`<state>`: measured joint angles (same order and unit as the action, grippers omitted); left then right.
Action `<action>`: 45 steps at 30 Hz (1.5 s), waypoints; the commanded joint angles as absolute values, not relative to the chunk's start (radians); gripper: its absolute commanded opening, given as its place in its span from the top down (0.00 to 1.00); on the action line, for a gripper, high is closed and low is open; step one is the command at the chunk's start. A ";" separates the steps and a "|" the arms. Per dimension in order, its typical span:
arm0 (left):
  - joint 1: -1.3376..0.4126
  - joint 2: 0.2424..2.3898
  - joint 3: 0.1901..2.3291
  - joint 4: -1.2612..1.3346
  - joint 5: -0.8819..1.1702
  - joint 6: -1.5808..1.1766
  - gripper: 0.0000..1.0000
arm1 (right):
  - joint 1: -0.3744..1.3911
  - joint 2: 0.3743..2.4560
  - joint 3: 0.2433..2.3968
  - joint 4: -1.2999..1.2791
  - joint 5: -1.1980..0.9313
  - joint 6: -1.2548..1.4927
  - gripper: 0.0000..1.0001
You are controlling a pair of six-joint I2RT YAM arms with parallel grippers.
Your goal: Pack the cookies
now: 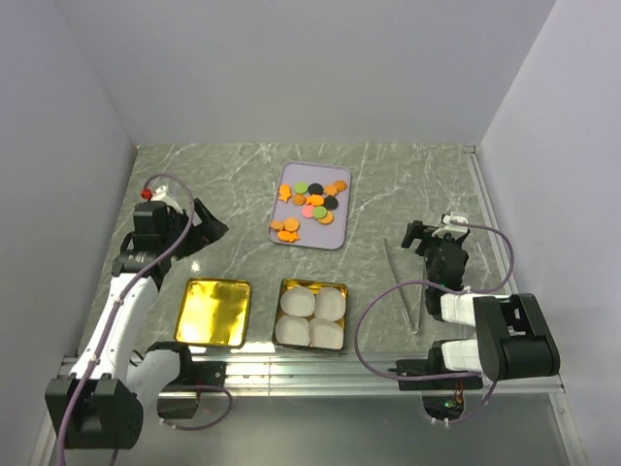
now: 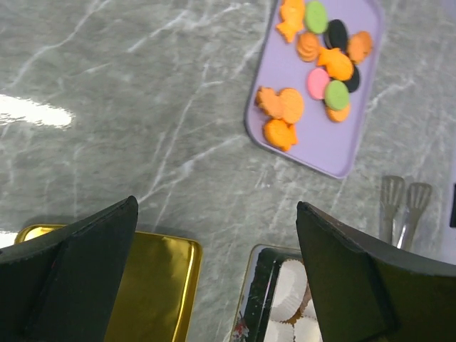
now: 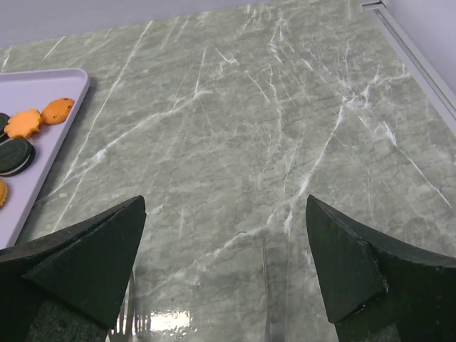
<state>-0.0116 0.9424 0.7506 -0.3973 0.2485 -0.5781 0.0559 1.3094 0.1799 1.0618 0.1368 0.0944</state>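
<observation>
Left hand [image 2: 216, 206] released, right hand [image 3: 224, 203] released, cookies [image 1: 315, 201] strewn lengthwise on tray [image 1: 291, 173].

Left arm [image 1: 112, 316] and right arm [image 1: 456, 309] are white-and-black with lilac cables [image 1: 357, 335] (red knob [image 1: 147, 193] on the left).

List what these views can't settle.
Cookies: top view, too small and overlapping to count.
Tray: right wrist, cut by left edge.
Tin: left wrist, cut by bottom edge and left gripper.
Tongs: left wrist, only tips show; that gripper hides the rest.
</observation>
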 commanded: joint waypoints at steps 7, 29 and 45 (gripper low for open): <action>-0.044 0.993 0.828 -0.437 0.310 -0.549 0.01 | 0.054 1.298 0.216 1.112 0.141 0.083 0.00; -0.052 0.934 0.818 -0.454 0.331 -0.508 0.01 | 0.078 1.261 0.740 0.203 0.288 0.141 0.00; -0.149 0.896 0.818 -0.468 0.239 -0.518 0.01 | 0.026 1.312 1.172 -0.722 0.022 0.520 0.00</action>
<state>-0.1364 0.9192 0.8177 -0.4835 0.2699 -0.5179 0.0189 1.4040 1.1637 -0.4488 -0.0372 0.4568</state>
